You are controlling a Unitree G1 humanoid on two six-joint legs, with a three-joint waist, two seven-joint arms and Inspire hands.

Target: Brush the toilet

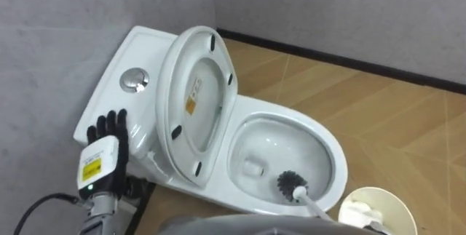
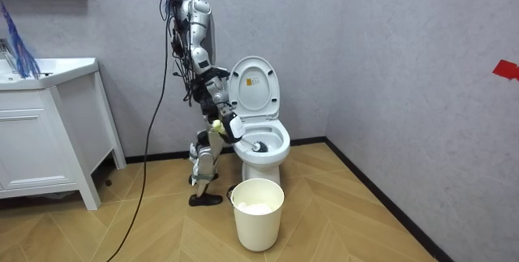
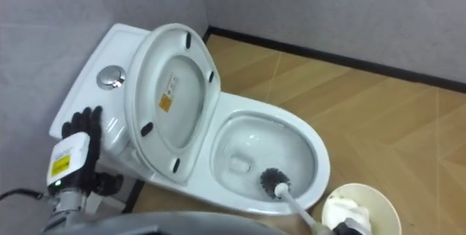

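Left hand [image 1: 108, 129] was open, fingers straight, beside the tank [image 1: 138, 53] and idle. Brush [image 1: 291, 184] head sat low in the toilet bowl [image 1: 331, 148], its handle slanting down-right toward the right hand [image 1: 358, 212] — the nearer one, above the white bin [image 1: 393, 198]; grip couldn't be told.

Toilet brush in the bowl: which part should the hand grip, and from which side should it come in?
Grip the white handle, well above the dark bristle head, coming from the robot's right. The head sits low in the toilet bowl, and the handle slants up over the near rim toward that side.
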